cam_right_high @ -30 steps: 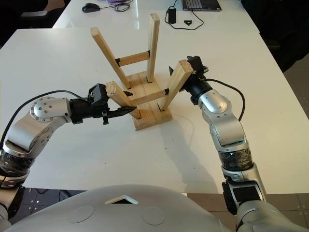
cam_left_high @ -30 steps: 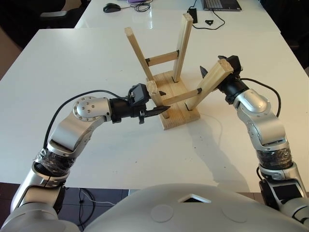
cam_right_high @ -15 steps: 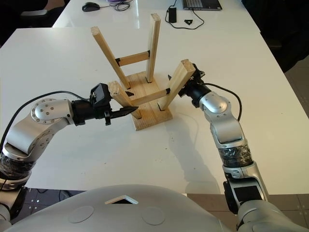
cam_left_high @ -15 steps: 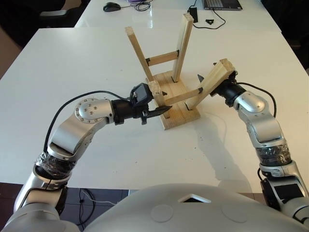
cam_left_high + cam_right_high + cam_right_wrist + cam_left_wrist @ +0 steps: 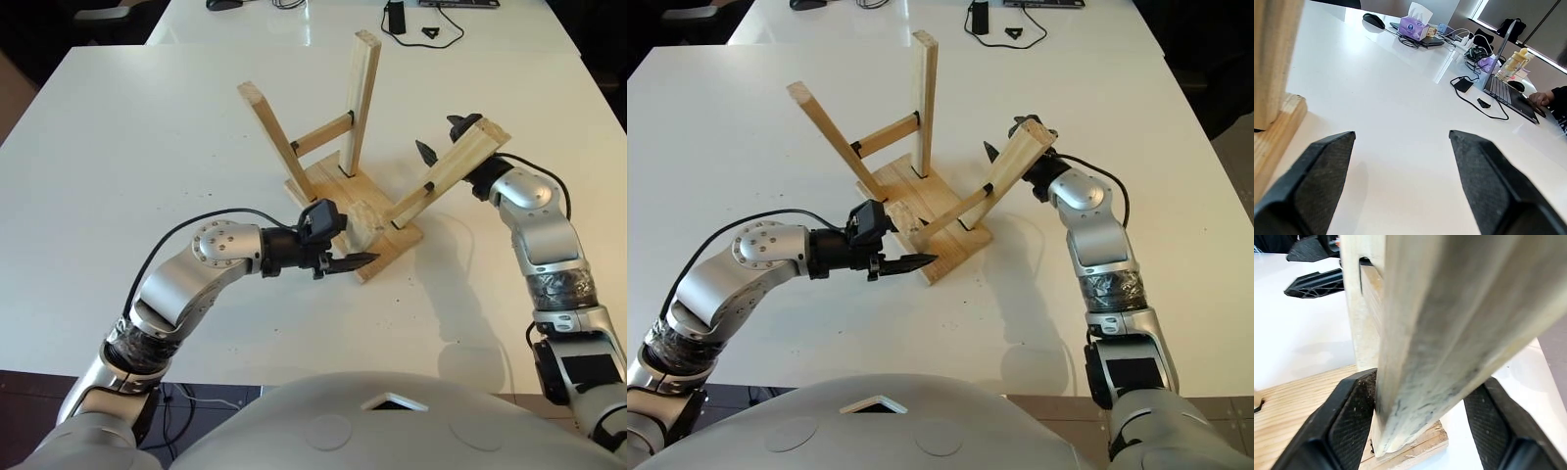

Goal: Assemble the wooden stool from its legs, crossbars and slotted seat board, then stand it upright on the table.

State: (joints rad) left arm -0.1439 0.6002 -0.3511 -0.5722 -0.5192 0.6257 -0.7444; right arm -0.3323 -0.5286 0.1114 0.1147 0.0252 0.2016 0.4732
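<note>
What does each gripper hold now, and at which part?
Left gripper clamps the near leg close to the seat board; right gripper is open, holding nothing.

Left arm was bent at the elbow, forearm level, reaching to the near edge of the seat board (image 5: 384, 257). The left pincer (image 5: 355, 260) lay horizontal, its pads closed on either side of the near leg (image 5: 1449, 333). Right arm was extended to the board's right side. The right pincer (image 5: 441, 137) was raised above the board, fingers spread, gripping nothing.
</note>
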